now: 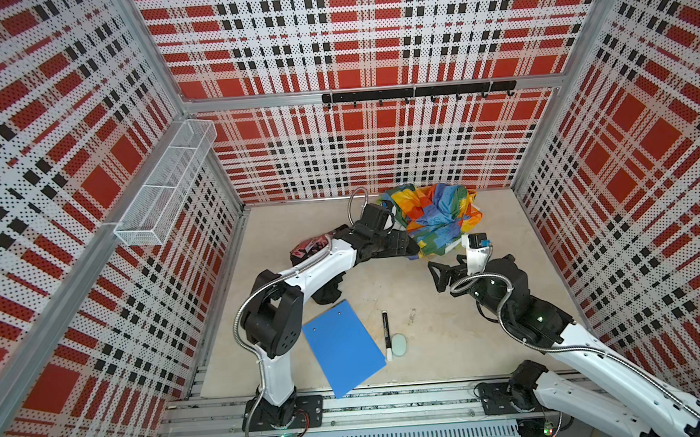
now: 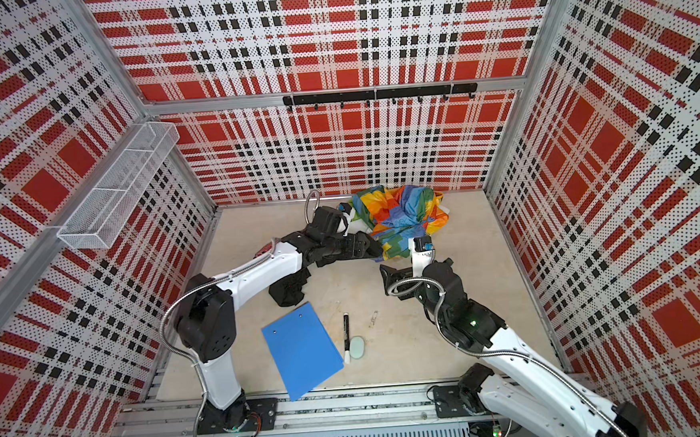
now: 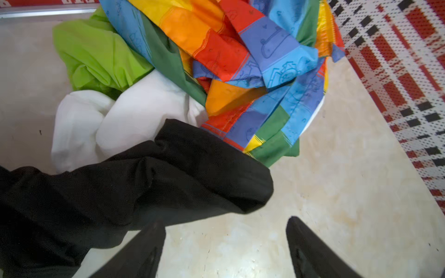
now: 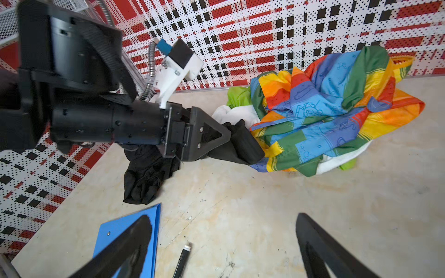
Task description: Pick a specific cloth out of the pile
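Note:
The cloth [image 1: 327, 292], black with a pink and red patch [image 1: 311, 245], lies stretched under my left arm in both top views [image 2: 288, 292]. One end of it [image 3: 168, 178] reaches the pile [image 1: 435, 218] of rainbow patchwork [image 3: 240, 60], white [image 3: 134, 115] and lime green [image 3: 96, 55] cloths by the back wall. My left gripper [image 3: 225, 221] is open over bare table at that end; one finger sits at the black fabric's edge and nothing is between the fingers. My right gripper [image 4: 222, 217] hangs open above the table, apart from the pile [image 4: 325, 113] and the cloth [image 4: 144, 178].
A blue clipboard [image 1: 344, 349], a black marker [image 1: 386, 334] and a pale oval disc [image 1: 399, 343] lie near the front. A white wire basket [image 1: 167, 185] hangs on the left wall and a black hook rail [image 1: 415, 92] on the back wall.

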Motion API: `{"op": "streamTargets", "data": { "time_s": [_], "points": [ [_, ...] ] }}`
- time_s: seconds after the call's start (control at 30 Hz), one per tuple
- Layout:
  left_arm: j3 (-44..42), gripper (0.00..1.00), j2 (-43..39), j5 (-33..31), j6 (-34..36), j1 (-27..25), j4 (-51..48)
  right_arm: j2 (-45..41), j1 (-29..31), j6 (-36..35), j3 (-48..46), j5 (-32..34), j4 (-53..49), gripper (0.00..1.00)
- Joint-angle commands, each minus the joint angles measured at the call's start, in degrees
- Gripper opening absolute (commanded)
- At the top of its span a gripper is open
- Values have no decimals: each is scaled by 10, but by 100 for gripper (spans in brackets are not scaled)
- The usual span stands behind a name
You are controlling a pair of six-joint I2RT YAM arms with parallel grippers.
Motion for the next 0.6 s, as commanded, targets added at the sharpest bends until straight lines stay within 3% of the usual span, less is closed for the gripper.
{"op": "streamTargets", "data": {
  "time_s": [0.0,0.27,0.57],
  "points": [
    [56,82,29,-33,-40,1,-49,-25,-1,1,-11,15,-8,100],
    [141,76,92,-28,-51,-4,-100,-42,-2,9,-15,28,-20,100],
    [134,75,118,-27,-38,-30,-109,-56,-2,19,-26,37,-25,100]
  ]
}}
